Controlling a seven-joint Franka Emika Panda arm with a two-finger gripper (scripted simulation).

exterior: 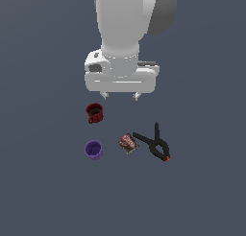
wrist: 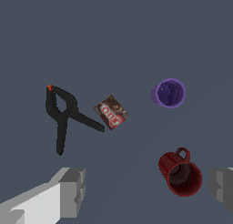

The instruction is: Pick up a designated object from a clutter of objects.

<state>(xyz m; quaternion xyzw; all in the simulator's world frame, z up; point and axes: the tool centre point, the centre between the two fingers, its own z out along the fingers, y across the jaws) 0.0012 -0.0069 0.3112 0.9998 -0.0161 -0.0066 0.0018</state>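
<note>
Lying flat on the dark grey floor [exterior: 43,192], the small brown-and-red box [exterior: 128,143] with white lettering sits in the middle of the loose clutter, its broad face up and turned at an angle, so only its thin edges offer the fingers anything to close on. Just beside it, toward the exterior view's right, the black spring clamp [exterior: 155,144] sprawls with one handle tip almost touching the box, though I cannot tell whether they meet; its orange tip points away. The purple cup [exterior: 93,149] stands upright, well apart on the exterior view's left, and the dark red mug [exterior: 95,113] stands between that cup and the arm. The gripper [exterior: 121,95] hangs above the items, nearer the mug than the box, jaws spread wide and holding nothing, which I judge to be a pre-approach pose. The exterior view shows this height and offset, while the wrist view shows only the offset. The wrist view, in turn, shows the lettering on the box [wrist: 111,112], the clamp [wrist: 63,114] handle reaching toward it, the open interiors of the cup [wrist: 169,93] and the mug [wrist: 180,173], and the mug's handle loop.
</note>
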